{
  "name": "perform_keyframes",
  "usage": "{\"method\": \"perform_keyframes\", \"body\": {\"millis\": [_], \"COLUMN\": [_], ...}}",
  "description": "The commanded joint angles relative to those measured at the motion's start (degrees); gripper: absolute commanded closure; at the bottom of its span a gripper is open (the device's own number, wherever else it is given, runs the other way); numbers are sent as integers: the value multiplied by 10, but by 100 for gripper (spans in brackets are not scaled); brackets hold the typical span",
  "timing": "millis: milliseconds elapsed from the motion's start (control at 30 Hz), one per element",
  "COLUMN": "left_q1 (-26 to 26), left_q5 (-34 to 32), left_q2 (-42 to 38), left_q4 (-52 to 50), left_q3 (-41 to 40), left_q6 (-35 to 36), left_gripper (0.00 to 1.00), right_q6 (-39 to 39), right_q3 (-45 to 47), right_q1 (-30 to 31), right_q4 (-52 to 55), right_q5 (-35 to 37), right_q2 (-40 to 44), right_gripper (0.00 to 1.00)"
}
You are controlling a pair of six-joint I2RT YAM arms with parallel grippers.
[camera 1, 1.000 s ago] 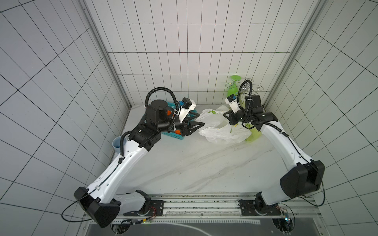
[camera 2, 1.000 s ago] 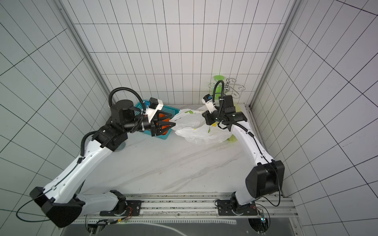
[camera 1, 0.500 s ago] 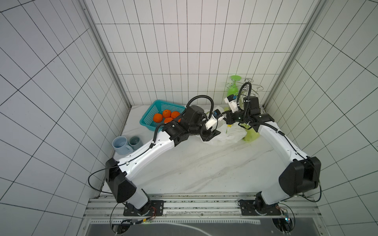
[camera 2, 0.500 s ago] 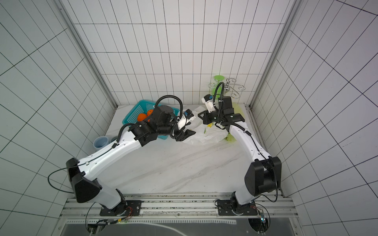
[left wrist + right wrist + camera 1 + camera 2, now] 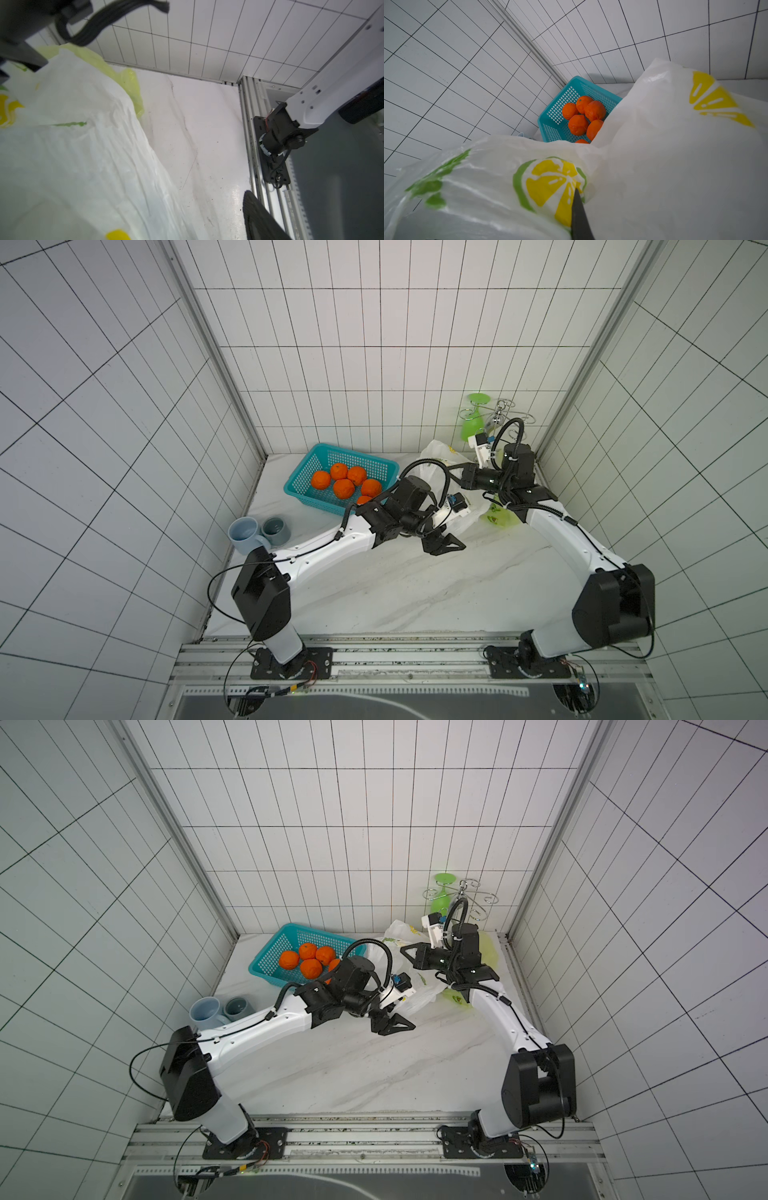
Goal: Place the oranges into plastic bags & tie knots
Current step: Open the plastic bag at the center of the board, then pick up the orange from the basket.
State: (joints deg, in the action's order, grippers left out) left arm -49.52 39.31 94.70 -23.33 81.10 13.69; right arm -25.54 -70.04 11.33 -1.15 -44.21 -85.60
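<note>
Oranges [image 5: 343,485] sit heaped in a teal basket [image 5: 303,466] at the back of a white marbled worktop [image 5: 395,593], boxed in by white tiled walls, in both top views; two grey-blue mugs [image 5: 245,533] stand by the left wall. A white lemon-print bag [image 5: 469,517] and a yellow-green bag [image 5: 500,519] lie crumpled toward the back right. The left claw [image 5: 444,547] hangs just beside the white bag, fingers spread, holding nothing; the right claw [image 5: 409,950] is at that bag's raised top edge. From the left wrist, white film fills the near side, yellow-green peeking out behind it, bare worktop beyond. From the right wrist, the claw is pressed together, pinching the white bag's film, with the basket past it.
</note>
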Motion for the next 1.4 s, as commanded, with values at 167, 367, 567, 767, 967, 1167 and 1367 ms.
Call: {"method": "perform_keyframes", "body": {"millis": [167, 367, 567, 767, 967, 1167, 1367], "left_q1": [36, 165, 357, 470, 420, 372, 344], "left_q5": [122, 176, 311, 180, -212, -274, -283], "left_q2": [-123, -193, -216, -179, -10, 150, 218], "left_q4": [-50, -110, -63, 83, -21, -192, -223], "left_q3": [-20, -4, -48, -113, -15, 120, 133], "left_q6": [62, 51, -38, -150, 19, 60, 53], "left_gripper": [31, 15, 15, 19, 19, 20, 17], "right_q6": [114, 185, 174, 160, 160, 170, 168], "right_q3": [12, 42, 38, 23, 9, 25, 35], "right_q1": [-9, -12, -14, -17, -26, -31, -33], "right_q4": [52, 68, 65, 58, 59, 59, 53], "right_q5": [36, 43, 23, 5, 8, 12, 6], "right_q2": [-1, 11, 16, 23, 41, 53, 52], "right_gripper": [99, 100, 100, 100, 100, 100, 100]}}
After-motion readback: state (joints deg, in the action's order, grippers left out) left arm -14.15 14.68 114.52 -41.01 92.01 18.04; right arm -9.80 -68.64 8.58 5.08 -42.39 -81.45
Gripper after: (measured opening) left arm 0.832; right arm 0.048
